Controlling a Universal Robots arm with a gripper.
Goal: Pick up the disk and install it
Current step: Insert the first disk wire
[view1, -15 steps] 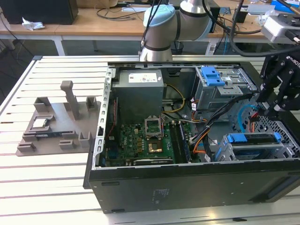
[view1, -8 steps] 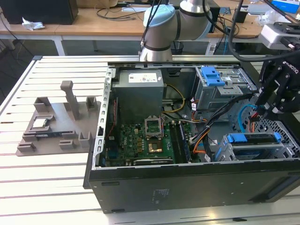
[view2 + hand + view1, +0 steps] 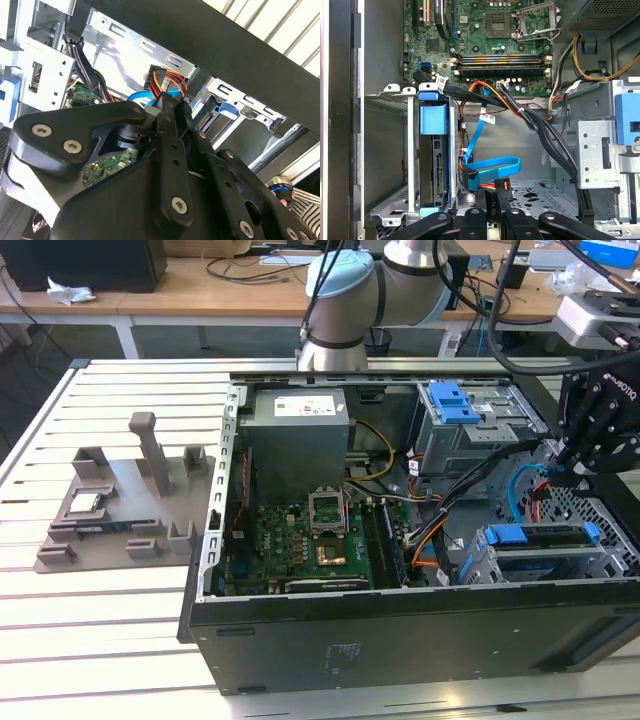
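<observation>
Fingers: the black gripper has its fingers pressed together, with no gap between them in the second wrist view; a black plug with orange, red and yellow wires sits right at their tips, and whether they pinch it cannot be told
Gripper place: low inside the open black computer case, at the exterior view's right
Disk: the flat silver-metal disk with blue plastic side rails sits in the grey metal drive cage, edge-on in the first wrist view, its connector edge turned toward the gripper and apart from it; in the exterior view its blue rail lies along the cage top
Nearby: a flat blue data cable loops between the disk and the fingertips, its plug just beside them
In the way: a thick bundle of black cables runs from the green motherboard down past the cage
Elsewhere: a grey plastic fixture tray lies on the white slatted bench, well apart from the case, with a small square silver chip on it
Hard to make out: the cage walls hide most of the disk's flat faces; the frame edge cuts off the gripper body in the first wrist view
</observation>
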